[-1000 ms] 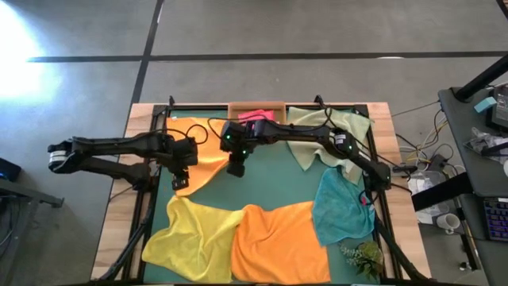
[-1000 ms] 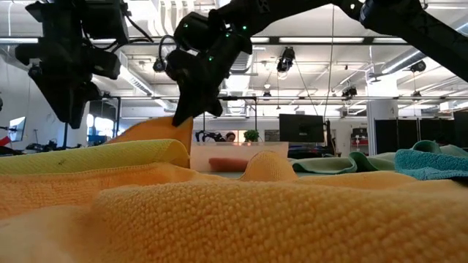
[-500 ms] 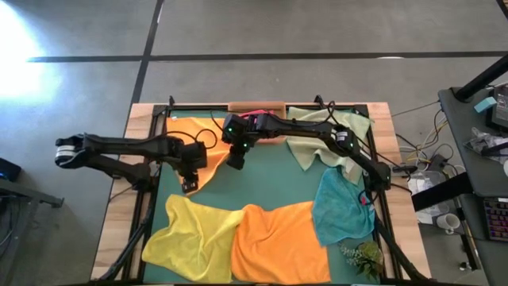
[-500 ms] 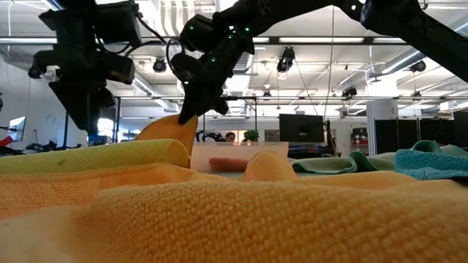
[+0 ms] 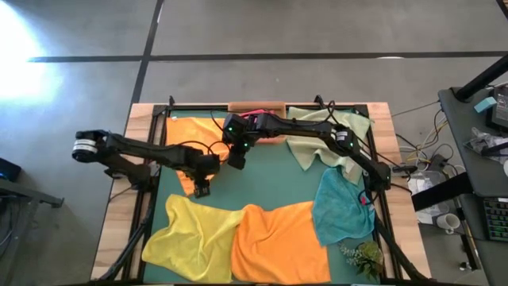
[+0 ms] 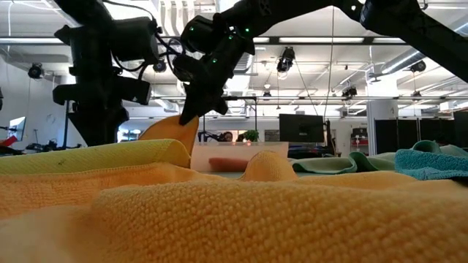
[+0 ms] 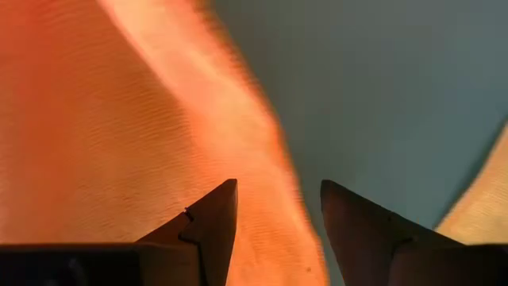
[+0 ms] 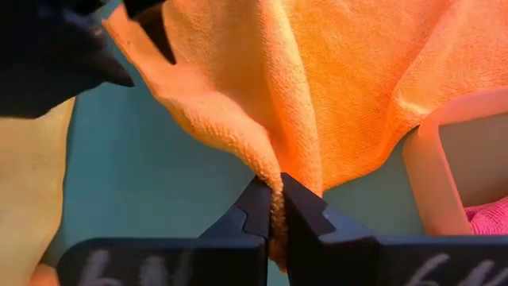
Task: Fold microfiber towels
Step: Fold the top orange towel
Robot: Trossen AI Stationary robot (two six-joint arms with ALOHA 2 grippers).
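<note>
Soft orange microfiber towel (image 5: 190, 139) lies at the far-left part of the flat dark green table mat (image 5: 278, 179), one edge lifted off the mat. Right gripper (image 5: 235, 161): jaws clenched on a pinched fold of this towel's edge; the wrist view shows cloth squeezed between the two dark fingers (image 8: 255, 208), and the low view shows the corner (image 6: 172, 129) drawn up into a peak under the gripper. Left gripper (image 5: 202, 190): low over the same towel's near corner, jaws released, standing apart over the cloth's edge where orange meets green mat; nothing between the fingers (image 7: 210, 218).

Near edge of desk (image 5: 115, 230), left to right: yellow microfiber towel (image 5: 194, 238), second orange microfiber towel (image 5: 278, 242), teal microfiber towel (image 5: 341, 208), all rumpled, each overlapping or touching the next. Pale green microfiber towel (image 5: 325, 135) spread at the far right, partly under the right arm. Hot pink microfiber towel (image 5: 258, 119) sits in the small wooden tray (image 5: 255, 106) at the far edge, mostly hidden by the arm. Small green plant sprig (image 5: 361, 256) at the near-right corner.
</note>
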